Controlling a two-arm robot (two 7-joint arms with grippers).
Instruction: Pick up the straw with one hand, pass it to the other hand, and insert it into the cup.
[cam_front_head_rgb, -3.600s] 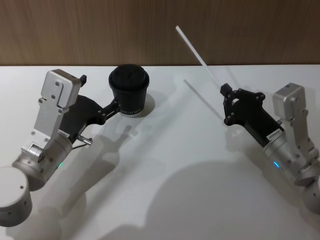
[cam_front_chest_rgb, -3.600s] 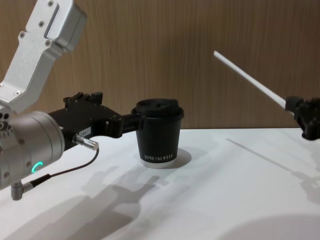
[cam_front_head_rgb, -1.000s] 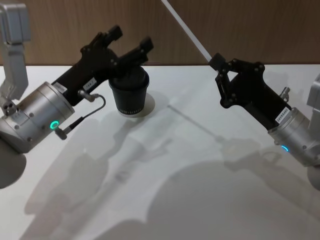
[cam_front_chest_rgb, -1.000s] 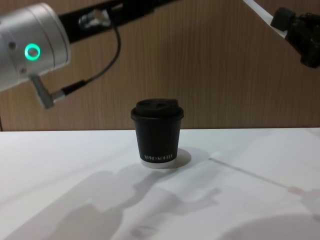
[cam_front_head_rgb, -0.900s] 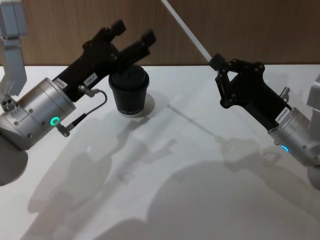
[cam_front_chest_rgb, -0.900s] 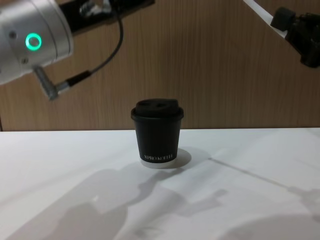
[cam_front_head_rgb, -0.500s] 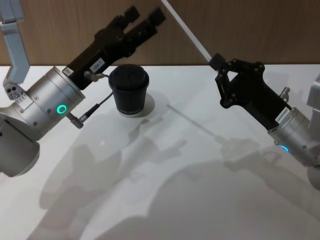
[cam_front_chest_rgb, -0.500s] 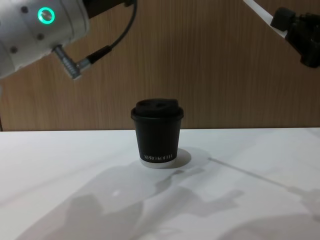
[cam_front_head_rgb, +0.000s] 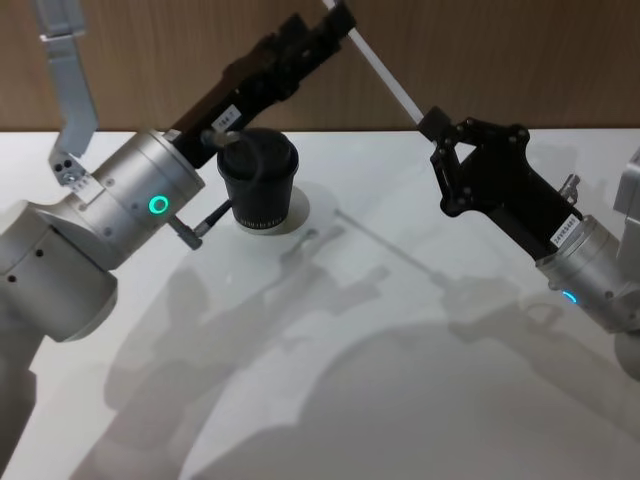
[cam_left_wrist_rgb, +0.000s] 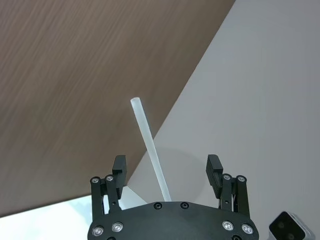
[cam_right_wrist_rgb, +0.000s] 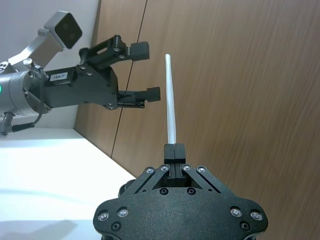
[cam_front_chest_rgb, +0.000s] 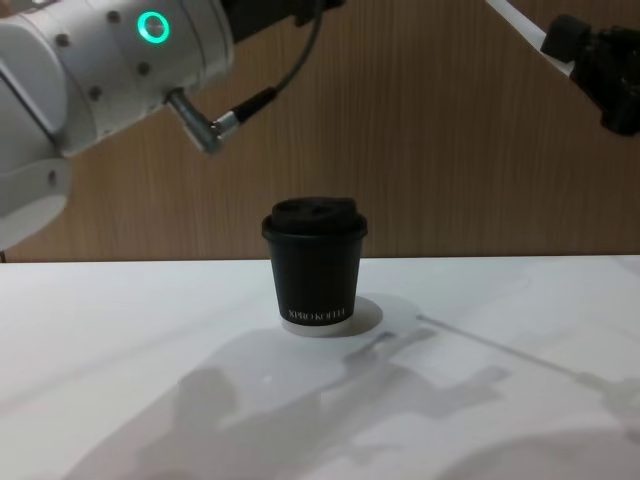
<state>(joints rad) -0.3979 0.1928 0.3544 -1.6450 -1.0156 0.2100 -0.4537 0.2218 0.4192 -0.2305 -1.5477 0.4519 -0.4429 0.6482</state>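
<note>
The white straw slants up and to the left from my right gripper, which is shut on its lower end and held high over the table. My left gripper is raised beside the straw's upper part. Seen from the left wrist, the straw runs between the open fingers without touching either. From the right wrist, the straw stands up out of the shut fingertips, with the open left gripper to one side. The black lidded cup stands upright on the white table, also visible as the cup from the chest.
The white table spreads wide in front of the cup. A wood-panelled wall stands behind it. The left arm's silver wrist with green ring and its black cable hang above and left of the cup.
My left gripper has risen and swung right, away from beside the cup, until its open fingers straddle the straw's upper part. The right gripper and straw have risen too.
</note>
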